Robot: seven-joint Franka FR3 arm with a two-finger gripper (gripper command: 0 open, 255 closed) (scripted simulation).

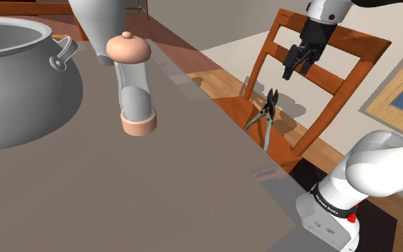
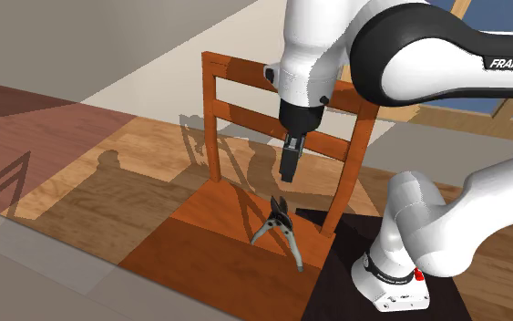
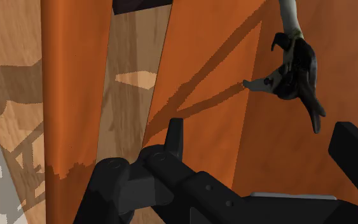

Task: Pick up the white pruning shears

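1. Reading the markings: white capitals "FRANKA" stand on the dark shell of the arm (image 2: 427,64) and are cut off by the second exterior view's right edge. The white lettering on the dark ring at the arm's base (image 1: 333,204) is too small to read.
2. Pruning shears (image 1: 267,116) (image 2: 282,230) (image 3: 295,70): the blades and pivot are dark and the slim handles pale grey, spread in a wide V; they are not white as the task says. They lie flat on the chair's seat, near the seat edge that faces the arm's base.
3. Chair (image 1: 336,68) (image 2: 245,73): smooth orange-brown wood with a slatted back. Thin shadows cross the flat seat.
4. Gripper (image 1: 293,70) (image 2: 288,173) (image 3: 263,127): all black and blocky, it hangs above the shears, apart from them. The fingers (image 3: 174,137) stand wide apart and clasp nothing. The shears lie beyond the tips, nearer one finger than the other.
5. The shoulder view adds a smooth grey table (image 1: 157,193). It bears a large rounded grey pot (image 1: 13,86) with a lug handle. Near the pot stands a mill (image 1: 132,82) with a pink domed cap, a clear body and a pink foot.
6. The second exterior view adds the brown plank floor (image 2: 90,182) beside the chair, with shadows cast on it. The wrist view gives the gap between the fingers plainly.
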